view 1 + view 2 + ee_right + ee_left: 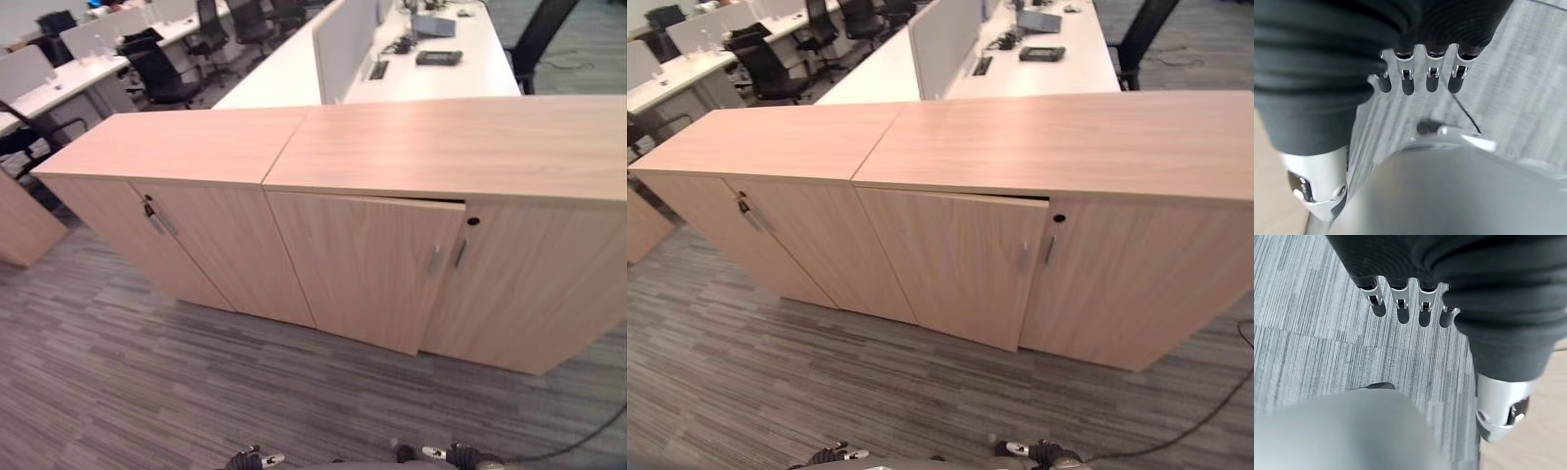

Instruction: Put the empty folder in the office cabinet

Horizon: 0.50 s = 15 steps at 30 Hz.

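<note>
A long low office cabinet (pixel 392 147) of light wood stands across the view on grey carpet. In its right unit, the left door (pixel 362 269) is slightly ajar, its top edge standing out from the front. The door beside it (pixel 534 284) is closed, with a small lock hole (pixel 473 221) near its top. The left unit's two doors (pixel 186 240) are closed. My left hand (pixel 1400 303) hangs over the carpet with relaxed fingers, holding nothing. My right hand (pixel 1420 73) hangs the same way, open and holding nothing.
Behind the cabinet run white desks (pixel 451 73) with a grey divider (pixel 343 39), a keyboard and small devices. Black office chairs (pixel 162 69) stand at the back left. Another wooden unit (pixel 20 230) juts in at the left edge. Striped carpet (pixel 147 382) lies in front.
</note>
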### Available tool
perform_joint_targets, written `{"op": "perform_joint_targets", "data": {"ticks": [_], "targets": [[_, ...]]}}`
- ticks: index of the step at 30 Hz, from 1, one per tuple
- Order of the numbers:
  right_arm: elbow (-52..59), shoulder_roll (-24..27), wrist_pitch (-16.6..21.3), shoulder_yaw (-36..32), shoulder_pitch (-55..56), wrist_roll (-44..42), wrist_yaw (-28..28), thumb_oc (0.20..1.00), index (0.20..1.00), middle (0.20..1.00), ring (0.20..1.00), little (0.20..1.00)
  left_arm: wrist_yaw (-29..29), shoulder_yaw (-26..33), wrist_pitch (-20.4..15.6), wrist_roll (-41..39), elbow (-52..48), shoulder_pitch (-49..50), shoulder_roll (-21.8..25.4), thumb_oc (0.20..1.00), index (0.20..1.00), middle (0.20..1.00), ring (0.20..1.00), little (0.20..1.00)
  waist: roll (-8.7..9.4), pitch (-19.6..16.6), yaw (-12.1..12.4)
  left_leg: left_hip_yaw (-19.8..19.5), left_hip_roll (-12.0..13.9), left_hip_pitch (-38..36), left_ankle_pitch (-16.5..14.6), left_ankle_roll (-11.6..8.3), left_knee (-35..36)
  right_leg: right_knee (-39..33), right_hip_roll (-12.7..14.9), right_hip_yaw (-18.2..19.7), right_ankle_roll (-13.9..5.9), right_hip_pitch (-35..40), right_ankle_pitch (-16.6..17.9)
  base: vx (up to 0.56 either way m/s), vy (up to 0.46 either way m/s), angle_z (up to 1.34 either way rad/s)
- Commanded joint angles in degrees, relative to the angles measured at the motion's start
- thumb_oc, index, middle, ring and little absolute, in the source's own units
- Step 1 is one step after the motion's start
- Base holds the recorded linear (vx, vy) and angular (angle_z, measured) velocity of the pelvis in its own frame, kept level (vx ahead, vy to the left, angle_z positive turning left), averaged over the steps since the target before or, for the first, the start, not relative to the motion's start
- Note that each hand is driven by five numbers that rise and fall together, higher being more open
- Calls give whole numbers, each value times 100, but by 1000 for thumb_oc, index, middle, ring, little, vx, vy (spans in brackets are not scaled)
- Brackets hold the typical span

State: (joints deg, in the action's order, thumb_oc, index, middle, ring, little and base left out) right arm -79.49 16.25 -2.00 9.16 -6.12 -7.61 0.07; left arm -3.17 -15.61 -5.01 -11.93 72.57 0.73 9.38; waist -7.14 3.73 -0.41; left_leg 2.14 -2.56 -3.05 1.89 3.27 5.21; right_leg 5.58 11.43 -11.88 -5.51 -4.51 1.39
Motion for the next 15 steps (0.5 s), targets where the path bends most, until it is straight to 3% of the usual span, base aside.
{"op": "perform_joint_targets", "data": {"ticks": [1, 5, 6, 9, 15], "targets": [[-424, -155, 8, 147, -205, 191, -78, 1000, 1000, 1000, 1000, 1000, 80, 130, -101, 240, 313, -108, 26, 1000, 1000, 1000, 1000, 1000, 276, -107, 120, -499, -248, 30, -385, -225, -21, -353, 131, -146, -427, 164, 206, 27, -70, -28], [-417, -88, 23, 228, -111, 228, -44, 1000, 1000, 1000, 1000, 1000, 122, 134, -113, 419, 339, -27, 49, 1000, 1000, 1000, 1000, 1000, 416, -211, 132, -429, -188, -76, -438, -263, -21, -750, -62, -141, -384, 371, 233, 63, -103, -15], [-141, 162, 73, 334, -143, 185, 17, 1000, 1000, 1000, 1000, 1000, 88, 218, -76, 473, 349, 76, 101, 1000, 1000, 1000, 1000, 1000, 529, -290, 111, -369, -109, -140, -469, -314, -21, -1005, -230, -29, -356, 470, 242, 57, -87, -16], [-365, 5, 21, 335, 12, 179, 40, 1000, 1000, 1000, 1000, 1000, -139, 135, -13, 456, 509, 27, 77, 1000, 1000, 1000, 1000, 1000, 590, -321, 29, -338, -5, -173, -483, -365, -21, -1058, -447, 173, -284, 524, 107, 35, -95, -28], [-289, 44, 29, 658, 111, 522, 169, 1000, 1000, 1000, 1000, 1000, -197, -75, -37, 821, 390, -110, 149, 1000, 1000, 1000, 1000, 1000, 630, -362, -57, -289, 146, -249, -532, -469, -21, -1058, -625, 328, -220, 680, -55, 40, -74, -16]]}}
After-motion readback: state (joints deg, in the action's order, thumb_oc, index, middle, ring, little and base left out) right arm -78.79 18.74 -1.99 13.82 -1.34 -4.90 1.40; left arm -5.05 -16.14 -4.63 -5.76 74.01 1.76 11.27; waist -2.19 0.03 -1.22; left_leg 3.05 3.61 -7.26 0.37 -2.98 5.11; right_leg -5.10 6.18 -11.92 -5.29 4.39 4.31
